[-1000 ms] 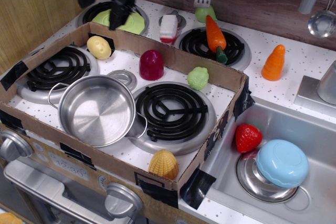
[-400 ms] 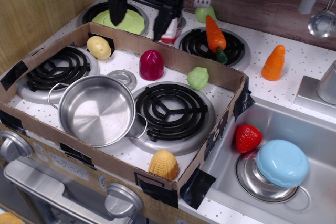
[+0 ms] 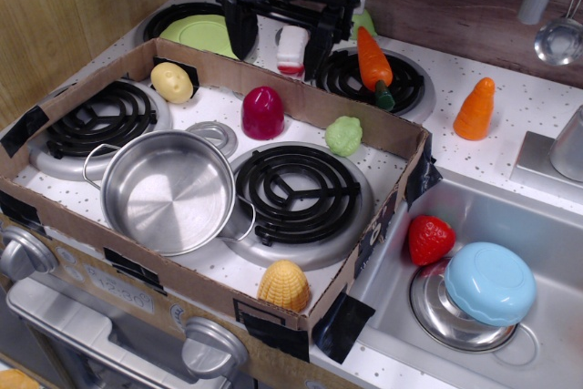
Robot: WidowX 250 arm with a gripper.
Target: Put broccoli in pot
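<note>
Claw (image 3: 280,43) spread wide above the rear wall; pot (image 3: 169,190) holds nothing.

Gripper (image 3: 279,43) hangs over the back wall of the cardboard box (image 3: 364,125). Broccoli (image 3: 343,135) sits in front and right of it, pot (image 3: 168,191) in front-left.

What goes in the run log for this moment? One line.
gripper: open, above back wall of box | broccoli: on stovetop, untouched | pot: empty | step: approach
</note>
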